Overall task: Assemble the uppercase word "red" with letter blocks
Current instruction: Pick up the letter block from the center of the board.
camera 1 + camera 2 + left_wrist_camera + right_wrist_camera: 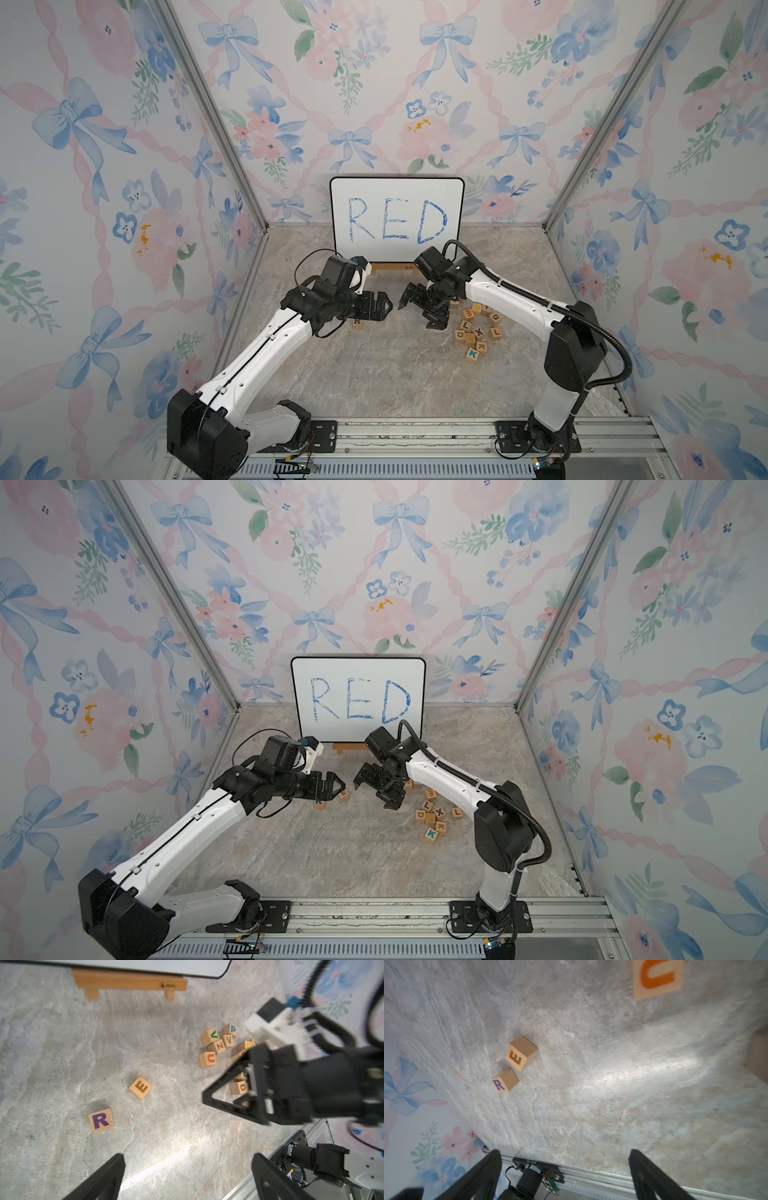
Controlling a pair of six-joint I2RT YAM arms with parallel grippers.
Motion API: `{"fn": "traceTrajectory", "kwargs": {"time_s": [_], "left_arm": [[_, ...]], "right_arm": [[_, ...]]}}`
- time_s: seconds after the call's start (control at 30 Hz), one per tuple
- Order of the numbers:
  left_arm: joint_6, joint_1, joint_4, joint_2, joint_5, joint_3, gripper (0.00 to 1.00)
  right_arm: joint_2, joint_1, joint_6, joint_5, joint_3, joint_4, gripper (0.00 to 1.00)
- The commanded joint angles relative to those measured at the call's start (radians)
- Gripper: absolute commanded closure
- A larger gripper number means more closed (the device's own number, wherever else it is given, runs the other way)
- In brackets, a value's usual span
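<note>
**Status:** two of the three letters are staged and the word is not yet assembled. I read clock directions in a top view, with 12 o'clock toward the white board [397, 195].

**1. R block** [101, 1120]: It lies on the table [374, 374] with its letter up, partly hidden beneath the left arm's wrist in both top views. I count it as placed.

**2. E block** [140, 1087]: It lies on the table at about 2 o'clock from the R block. It is near the R block but not touching, and it sits askew to it. In my judgement it needs squaring up and closing in.

**3. D block** [239, 1087]: It lies in the pile of spare blocks [478, 328], at the pile's 8 o'clock edge. That is well apart from the E block, toward 3 o'clock. It has not been fetched, and this is the main step left.

**Grippers:**
- The left gripper [188, 1155] has its fingers spread wide with nothing between them.
- The right gripper [564, 1152] is likewise spread and empty. It hangs between the E block and the pile.

**Remaining work, as I judge it:**
- Lift the D block out of the pile.
- Set it at 3 o'clock of the E block.
- Line all three up to read as on the board.

**Caution:** the D block sits against its neighbours, so the fingers may disturb the pile.
</note>
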Motion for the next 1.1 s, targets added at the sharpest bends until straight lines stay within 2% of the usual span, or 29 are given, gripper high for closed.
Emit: {"fn": "traceTrajectory", "kwargs": {"time_s": [0.0,0.13,0.37,0.6,0.67,0.87,0.93,1.07], "left_arm": [[-0.058,0.007,0.005,0.052,-0.022,-0.01,0.02],[-0.11,0.007,0.004,0.127,-0.042,0.0,0.02],[-0.286,-0.022,0.004,0.279,-0.115,0.044,0.02],[-0.457,-0.073,0.001,0.379,-0.233,0.188,0.02],[-0.527,-0.08,0.002,0.395,-0.253,0.201,0.05],[-0.781,-0.079,0.0,0.433,-0.25,0.15,0.31],[-0.837,-0.078,0.003,0.449,-0.254,0.145,0.33],[-0.822,-0.081,0.0,0.527,-0.252,0.198,0.35]], "right_arm": [[-0.092,-0.043,-0.072,0.031,-0.088,-0.097,0.03],[-0.194,-0.083,-0.126,0.062,-0.127,-0.107,0.03],[-0.2,-0.089,-0.308,0.169,0.002,-0.191,0.03],[-0.202,-0.095,-0.312,0.162,-0.023,-0.134,0.03],[-0.205,-0.095,-0.305,0.16,-0.036,-0.123,0.03],[-0.205,-0.107,-0.316,0.159,-0.041,-0.122,0.03],[-0.206,-0.115,-0.325,0.158,-0.041,-0.122,0.03],[-0.208,-0.134,-0.338,0.156,-0.043,-0.129,0.03]]}}
